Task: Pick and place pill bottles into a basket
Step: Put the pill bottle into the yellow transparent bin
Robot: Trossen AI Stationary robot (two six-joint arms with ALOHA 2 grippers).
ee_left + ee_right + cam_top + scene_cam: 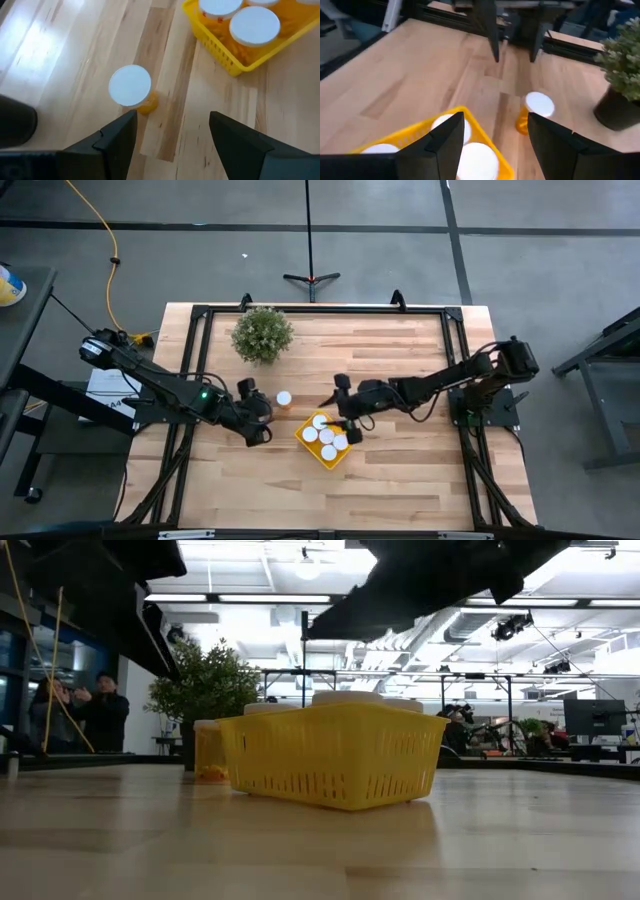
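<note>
The yellow basket (322, 442) stands on the table's middle and holds several orange pill bottles with white caps (327, 437). One more pill bottle (284, 398) stands upright on the table just left of the basket; it also shows in the low view (208, 752). My left gripper (260, 416) is open and empty, close to the left of this bottle (131, 89). My right gripper (340, 420) is open and empty above the basket's far right part (451, 131).
A green potted plant (262, 334) stands at the table's far left. The black frame rails (320, 310) run along the table's edges. People stand in the room beyond the table (95, 710).
</note>
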